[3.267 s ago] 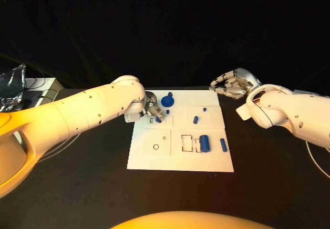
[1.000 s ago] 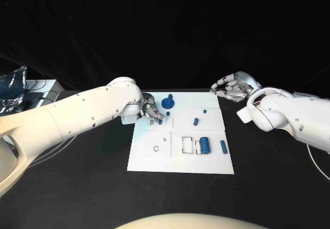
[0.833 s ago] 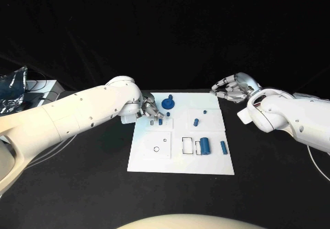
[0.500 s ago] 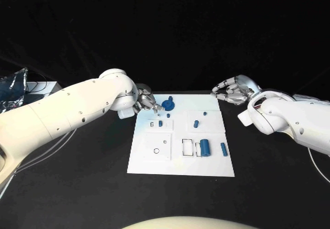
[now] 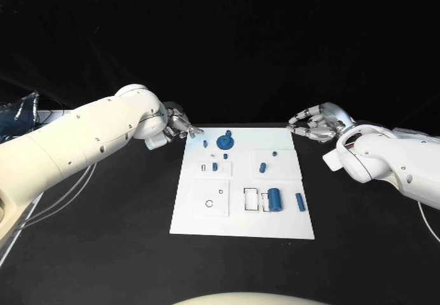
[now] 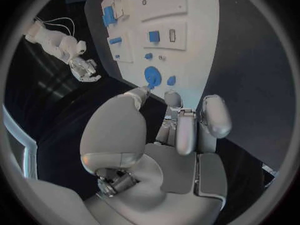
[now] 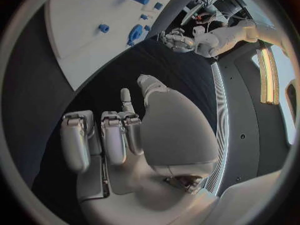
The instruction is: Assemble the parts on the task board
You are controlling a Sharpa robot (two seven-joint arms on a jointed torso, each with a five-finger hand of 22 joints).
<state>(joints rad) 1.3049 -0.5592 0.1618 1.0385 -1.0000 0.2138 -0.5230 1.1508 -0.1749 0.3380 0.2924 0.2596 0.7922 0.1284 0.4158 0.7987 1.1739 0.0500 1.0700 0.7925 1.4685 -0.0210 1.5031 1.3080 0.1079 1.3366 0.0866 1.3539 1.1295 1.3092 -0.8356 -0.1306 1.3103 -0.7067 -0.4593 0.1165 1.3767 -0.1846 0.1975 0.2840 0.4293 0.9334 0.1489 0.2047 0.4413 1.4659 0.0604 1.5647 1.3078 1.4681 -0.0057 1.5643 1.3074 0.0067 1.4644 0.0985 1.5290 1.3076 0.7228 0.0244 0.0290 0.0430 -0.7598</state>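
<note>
Two hands: both stood off the task board (image 5: 240, 222), neither holding anything.
Left hand (image 5: 180, 126): just beyond the board's far left corner, over the black table (image 5: 110, 241). Its fingers were loosely curled and apart, with nothing between them, as the left wrist view also showed.
Change: a second before, this hand had its fingertips above the board beside the small blue peg (image 5: 215, 167) in the left square. It had since drawn back.
Meaning: as a judgement, that peg's placing looked finished and the hand was released for the next piece.
Right hand (image 5: 315, 122): beyond the board's far right corner, fingers curled inward on nothing, much where it had hovered all along.
Gear-shaped part (image 5: 224, 139): near the board's far edge, left of centre, close to the left hand.
Blue cylinder (image 5: 273, 198): lying at the board's middle right, just beside an outlined slot.
Slim blue bar (image 5: 300, 202): lying loose toward the board's right edge, beside the cylinder.
Small peg (image 5: 262, 168): in the right square, apart from the rest.
Remaining: judging by the loose cylinder and bar, assembly seemed well short of done.
</note>
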